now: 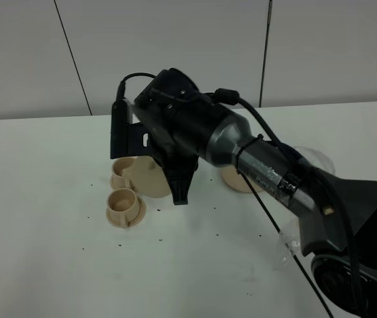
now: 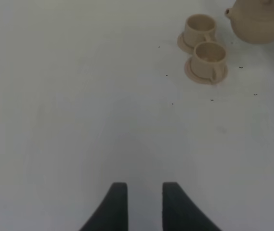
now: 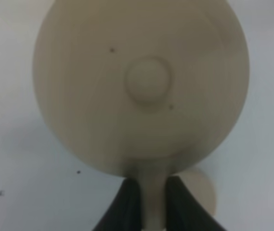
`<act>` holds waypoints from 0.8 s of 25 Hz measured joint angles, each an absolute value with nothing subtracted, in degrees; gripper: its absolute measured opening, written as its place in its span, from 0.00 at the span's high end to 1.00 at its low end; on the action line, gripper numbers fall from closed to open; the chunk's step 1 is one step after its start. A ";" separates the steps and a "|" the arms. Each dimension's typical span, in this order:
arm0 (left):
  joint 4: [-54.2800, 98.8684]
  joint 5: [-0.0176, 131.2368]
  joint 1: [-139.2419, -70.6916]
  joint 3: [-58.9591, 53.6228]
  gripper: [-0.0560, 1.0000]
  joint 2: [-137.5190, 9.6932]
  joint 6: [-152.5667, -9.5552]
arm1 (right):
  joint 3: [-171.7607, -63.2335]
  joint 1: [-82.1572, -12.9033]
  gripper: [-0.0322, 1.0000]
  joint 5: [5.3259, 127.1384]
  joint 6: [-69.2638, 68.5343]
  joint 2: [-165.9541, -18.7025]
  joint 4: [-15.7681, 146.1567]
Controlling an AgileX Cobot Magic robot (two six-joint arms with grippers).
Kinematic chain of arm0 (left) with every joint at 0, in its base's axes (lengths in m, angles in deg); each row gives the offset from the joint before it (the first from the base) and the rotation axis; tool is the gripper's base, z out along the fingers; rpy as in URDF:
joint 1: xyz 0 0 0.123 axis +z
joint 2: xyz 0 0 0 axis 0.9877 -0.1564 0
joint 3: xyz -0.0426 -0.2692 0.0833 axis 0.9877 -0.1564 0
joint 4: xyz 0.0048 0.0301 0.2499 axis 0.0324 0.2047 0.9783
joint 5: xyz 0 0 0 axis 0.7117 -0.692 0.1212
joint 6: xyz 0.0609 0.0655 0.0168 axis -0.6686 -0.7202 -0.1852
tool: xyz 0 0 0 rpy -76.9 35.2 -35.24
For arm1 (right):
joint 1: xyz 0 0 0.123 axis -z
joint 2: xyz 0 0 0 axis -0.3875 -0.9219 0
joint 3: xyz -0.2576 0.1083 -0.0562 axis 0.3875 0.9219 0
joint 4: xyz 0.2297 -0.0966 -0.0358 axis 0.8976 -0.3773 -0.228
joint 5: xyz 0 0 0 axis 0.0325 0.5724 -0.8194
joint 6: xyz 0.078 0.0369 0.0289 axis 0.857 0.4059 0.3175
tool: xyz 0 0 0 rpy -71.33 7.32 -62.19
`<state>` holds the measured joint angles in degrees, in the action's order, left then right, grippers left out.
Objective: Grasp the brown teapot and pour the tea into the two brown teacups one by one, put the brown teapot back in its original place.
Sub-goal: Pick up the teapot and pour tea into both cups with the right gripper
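Gripping the brown teapot by its loop handle, my right claw is clamped shut on it. The pot sits right ahead of the fingertips, lid knob toward the wrist cam. Large saucer lies behind that claw. Far teacup and near teacup, each on a small saucer, sit just past the pot. My left claw is slightly parted, holding nothing, with cups and pot well ahead of it.
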<state>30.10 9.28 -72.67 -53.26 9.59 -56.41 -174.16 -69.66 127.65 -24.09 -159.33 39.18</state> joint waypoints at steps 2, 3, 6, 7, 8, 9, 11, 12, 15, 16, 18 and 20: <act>30.10 9.28 -72.67 -53.26 0.71 9.59 -56.41 | -174.22 -70.41 0.88 127.15 -24.03 -159.59 38.08; 30.10 9.28 -72.67 -53.26 0.71 9.59 -56.41 | -174.22 -70.68 0.88 126.96 -24.03 -159.72 37.43; 30.10 9.28 -72.67 -53.26 0.71 9.59 -56.41 | -174.22 -71.66 0.88 126.77 -23.97 -160.69 34.96; 30.10 9.28 -72.67 -53.26 0.71 9.59 -56.41 | -174.22 -71.94 0.88 126.61 -23.91 -161.05 33.67; 30.10 9.28 -72.67 -53.26 0.71 9.59 -56.41 | -174.22 -72.35 0.88 126.41 -23.78 -161.40 32.69; 30.10 9.28 -72.67 -53.26 0.71 9.59 -56.41 | -174.22 -72.63 0.88 126.25 -23.57 -161.62 31.65; 30.10 9.28 -72.67 -53.26 0.71 9.59 -56.41 | -174.22 -73.11 0.88 126.14 -23.50 -162.03 30.63; 30.10 9.28 -72.67 -53.26 0.71 9.59 -56.41 | -174.22 -73.39 0.88 126.07 -23.42 -162.08 30.29; 30.10 9.28 -72.67 -53.26 0.71 9.59 -56.41 | -174.22 -73.86 0.88 125.95 -23.28 -162.08 29.35; 30.10 9.28 -72.67 -53.26 0.71 9.59 -56.41 | -174.22 -74.13 0.88 125.95 -23.28 -162.08 28.56; 30.10 9.28 -72.67 -53.26 0.71 9.59 -56.41 | -174.22 -74.53 0.88 125.95 -23.28 -162.08 27.48; 30.10 9.28 -72.67 -53.26 0.71 9.59 -56.41 | -174.22 -74.88 0.88 125.95 -23.28 -162.08 26.49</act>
